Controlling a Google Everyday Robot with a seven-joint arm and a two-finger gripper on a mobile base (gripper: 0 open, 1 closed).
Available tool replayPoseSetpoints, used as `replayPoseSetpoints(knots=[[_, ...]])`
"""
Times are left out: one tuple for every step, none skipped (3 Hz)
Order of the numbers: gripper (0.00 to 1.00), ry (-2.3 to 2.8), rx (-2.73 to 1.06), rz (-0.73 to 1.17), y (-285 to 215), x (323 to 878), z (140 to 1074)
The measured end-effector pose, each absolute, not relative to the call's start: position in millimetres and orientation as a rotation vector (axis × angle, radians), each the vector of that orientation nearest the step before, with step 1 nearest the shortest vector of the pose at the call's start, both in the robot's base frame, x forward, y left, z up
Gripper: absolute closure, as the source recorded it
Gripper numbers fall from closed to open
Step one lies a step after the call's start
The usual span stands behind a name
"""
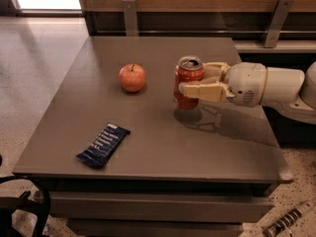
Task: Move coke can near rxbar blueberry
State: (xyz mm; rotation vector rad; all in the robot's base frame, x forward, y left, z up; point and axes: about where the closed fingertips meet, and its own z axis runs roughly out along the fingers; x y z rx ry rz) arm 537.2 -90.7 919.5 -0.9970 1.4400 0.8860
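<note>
I see the can [188,75] upright, pinched in my pincer [192,81], just above the table [227,152] right of centre. The apple [132,77] sits near its left; the bar [103,144] lies well apart, front-left.

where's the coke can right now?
Camera view: the coke can is upright in the end effector over the table, centre-right, just right of the apple; the rxbar blueberry lies front-left.

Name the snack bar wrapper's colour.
The rxbar blueberry: dark navy, white lettering, camera view. The claw, shut on the coke can, is beside the apple.
</note>
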Motion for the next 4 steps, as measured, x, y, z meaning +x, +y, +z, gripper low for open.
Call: replayPoseSetpoints(knots=[[1.0,1.382,-1.068,0.967,-69.0,506.8,910.7],[1.0,1.37,-1.133,1.051,-46.5,479.3,891.4],[1.0,1.362,-1.17,1.1,-29.8,462.6,877.3],[0.95,1.346,-1.201,1.116,-19.0,454.8,872.1]])
